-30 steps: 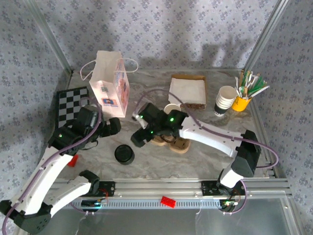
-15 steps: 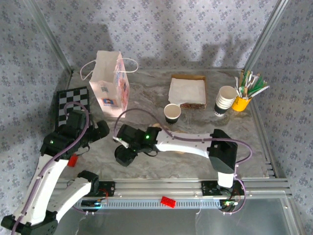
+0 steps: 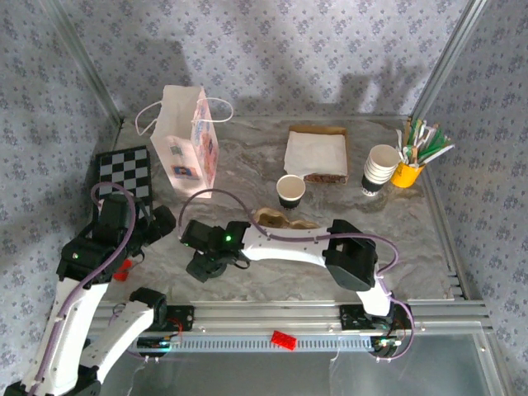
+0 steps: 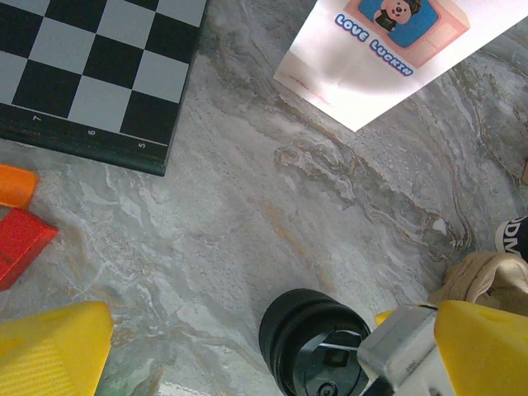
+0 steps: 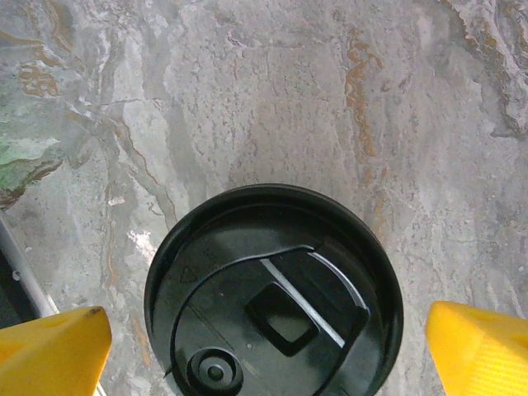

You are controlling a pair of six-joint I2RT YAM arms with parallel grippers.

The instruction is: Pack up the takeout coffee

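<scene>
- The right pincer [image 5: 264, 330] is hanging released just above the stack of loose black lids [image 5: 272, 301], its yellow fingers [image 5: 49, 351] standing wide on either side of the stack and gripping nothing.
- The left pincer [image 4: 272, 318] is also hanging released and empty, high over the tabletop [image 4: 272, 206]. It is near the same stack, in front of the checkerboard [image 4: 91, 74].
- The takeout coffee [image 3: 290, 190] is standing upright on the tabletop, well apart from both pincers. It is just behind the cup carrier [image 3: 285, 219] and not yet sitting in a well.
- The right arm [image 3: 280, 246] is stretching across the front of the carrier to reach the lids, so the carrier is partly hidden under it.
- What could go wrong, as I am judging it:
  - The lids are standing in a thick stack. Fingers clenching too high could be skating over its rim, or shoving it along the slick marble instead of gripping it.
  - The two pincers are crowding the same spot. A descent or a sideways move by either one could be knocking them together or flicking the lids away.
  - The right forearm is passing close over the carrier, with the cup just beyond. A low sweep back could be dragging the carrier out of place or tipping the cup and spilling it.
</scene>
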